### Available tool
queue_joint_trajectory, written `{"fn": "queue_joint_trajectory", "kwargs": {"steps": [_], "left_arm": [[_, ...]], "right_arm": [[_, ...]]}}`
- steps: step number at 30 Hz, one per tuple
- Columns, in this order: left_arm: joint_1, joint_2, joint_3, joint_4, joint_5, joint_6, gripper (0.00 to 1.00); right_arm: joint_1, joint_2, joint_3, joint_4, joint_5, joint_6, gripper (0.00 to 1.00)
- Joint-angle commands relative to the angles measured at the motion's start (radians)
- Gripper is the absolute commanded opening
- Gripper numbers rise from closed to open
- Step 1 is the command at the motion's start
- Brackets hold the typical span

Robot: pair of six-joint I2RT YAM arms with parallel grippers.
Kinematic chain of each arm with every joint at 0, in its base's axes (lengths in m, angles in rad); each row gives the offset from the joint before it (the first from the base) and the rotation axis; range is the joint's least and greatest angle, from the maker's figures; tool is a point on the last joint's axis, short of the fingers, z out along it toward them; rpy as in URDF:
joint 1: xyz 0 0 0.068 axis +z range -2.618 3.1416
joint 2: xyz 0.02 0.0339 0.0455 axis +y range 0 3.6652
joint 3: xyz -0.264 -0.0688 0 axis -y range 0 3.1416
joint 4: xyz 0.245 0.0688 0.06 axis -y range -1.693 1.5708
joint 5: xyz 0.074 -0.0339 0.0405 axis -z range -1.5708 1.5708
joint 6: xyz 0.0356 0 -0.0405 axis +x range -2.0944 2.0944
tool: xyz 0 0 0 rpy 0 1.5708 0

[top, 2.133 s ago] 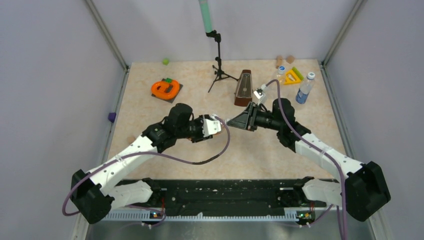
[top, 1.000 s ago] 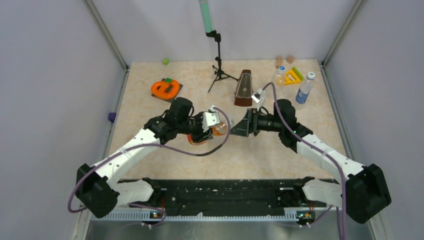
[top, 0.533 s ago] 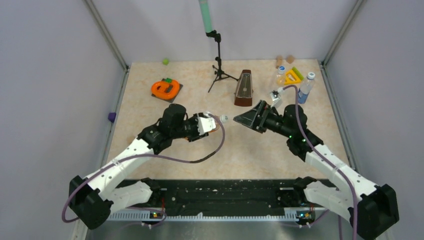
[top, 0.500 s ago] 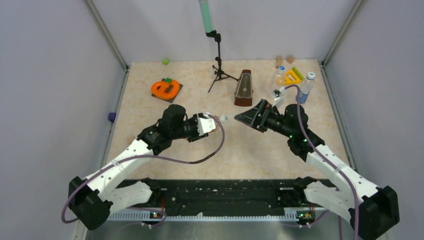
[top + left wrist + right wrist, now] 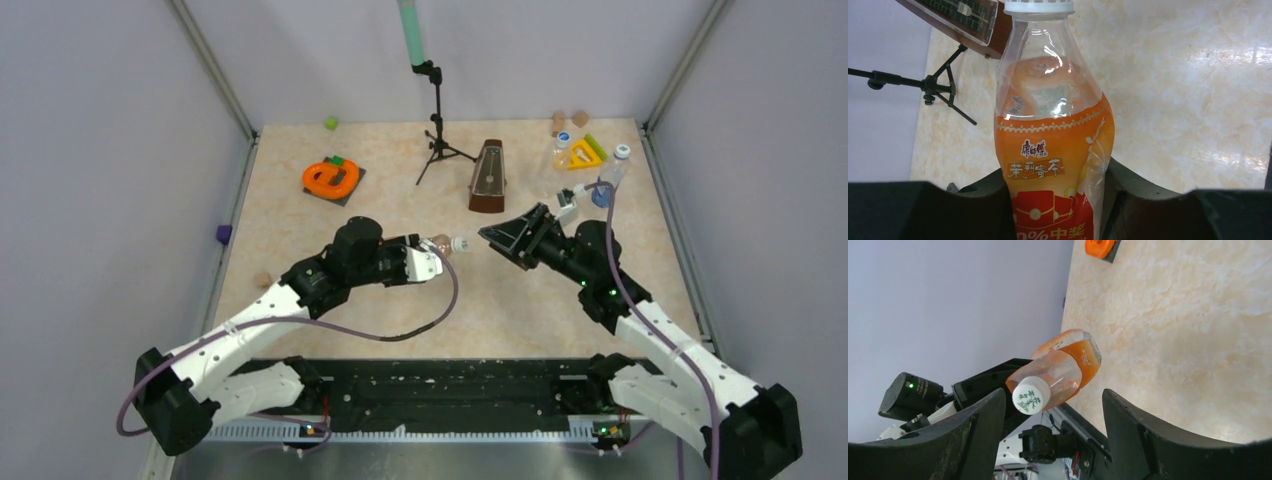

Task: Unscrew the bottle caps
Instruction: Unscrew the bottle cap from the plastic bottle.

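The orange-label bottle (image 5: 1053, 125) lies level above the table, with my left gripper (image 5: 1055, 200) shut on its labelled body. Its white cap (image 5: 1038, 6) is on the neck and points right. In the top view the bottle (image 5: 437, 245) and cap (image 5: 459, 243) face my right gripper (image 5: 497, 235). The right gripper (image 5: 1053, 397) is open; the cap (image 5: 1031, 395) shows close to its left finger, not gripped. At the back right stand a clear bottle with a blue cap (image 5: 563, 148) and a blue-label bottle (image 5: 609, 175) with a white cap (image 5: 622, 152).
A brown metronome (image 5: 488, 177) and a black tripod stand (image 5: 437, 130) are behind the grippers. An orange piece on a dark pad (image 5: 331, 178) lies at the back left. A yellow triangle (image 5: 585, 153) and wooden blocks (image 5: 558, 121) sit by the far bottles.
The right gripper pulled back from the bottle a second ago and is lined up with the cap again. The left arm has pushed the bottle slightly to the right.
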Motion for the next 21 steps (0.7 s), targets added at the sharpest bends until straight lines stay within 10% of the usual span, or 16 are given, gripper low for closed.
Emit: {"fn": "queue_joint_trajectory", "kwargs": {"steps": [1, 21], "left_arm": [[-0.024, 0.015, 0.028, 0.084, -0.066, 0.041, 0.00], [-0.076, 0.069, 0.037, 0.114, -0.147, 0.086, 0.00]], "right_arm": [[-0.008, 0.093, 0.039, 0.184, -0.151, 0.114, 0.66], [0.028, 0.260, 0.108, 0.119, -0.268, 0.052, 0.52]]}}
